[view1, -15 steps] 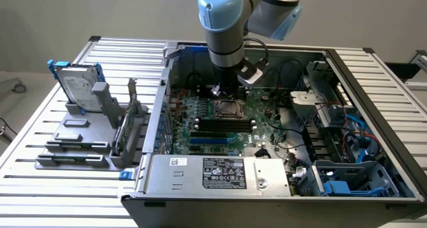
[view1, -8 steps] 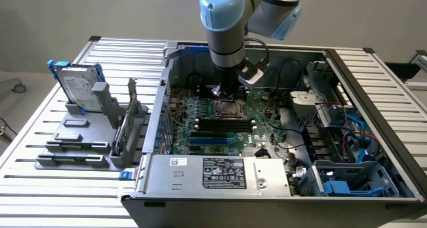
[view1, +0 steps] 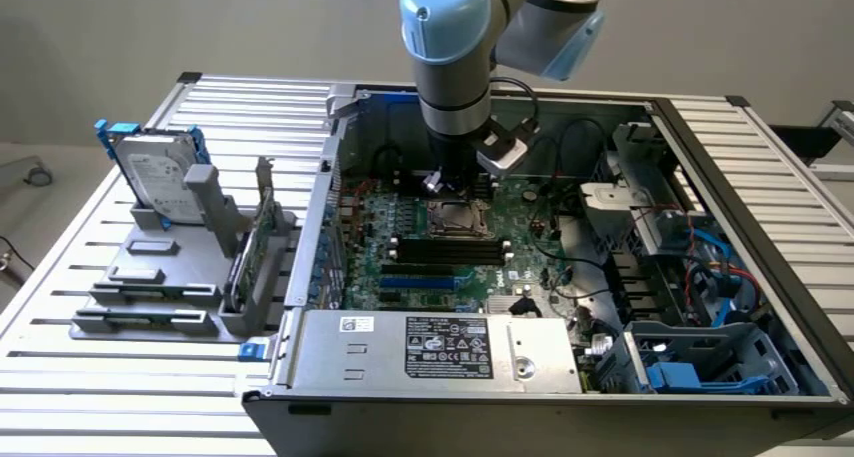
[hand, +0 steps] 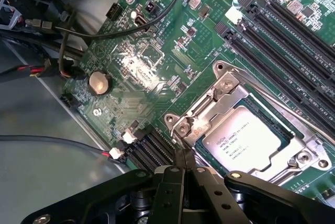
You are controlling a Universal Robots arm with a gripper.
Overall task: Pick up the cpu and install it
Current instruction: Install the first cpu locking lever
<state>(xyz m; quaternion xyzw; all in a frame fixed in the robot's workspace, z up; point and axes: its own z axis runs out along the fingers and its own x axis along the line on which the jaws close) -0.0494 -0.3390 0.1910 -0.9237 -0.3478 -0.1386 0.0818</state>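
Clenched and holding nothing, the tool (hand: pixel 183 167) hangs just beside the socket (hand: pixel 251 130) corner, fingertips pinched together. Its cpu (hand: pixel 242 139) lies seated flat inside the socket frame on the motherboard (hand: pixel 152 72), apparently already installed.

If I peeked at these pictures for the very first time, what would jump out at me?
First, the big blue and grey robot arm reaching down into the open computer case. Its black pincer is shut, with the tips right at the edge of the metal-framed socket on the green motherboard. Inside that frame sits the shiny silver cpu, and a hard drive stands in a grey rack at the exterior view's left.
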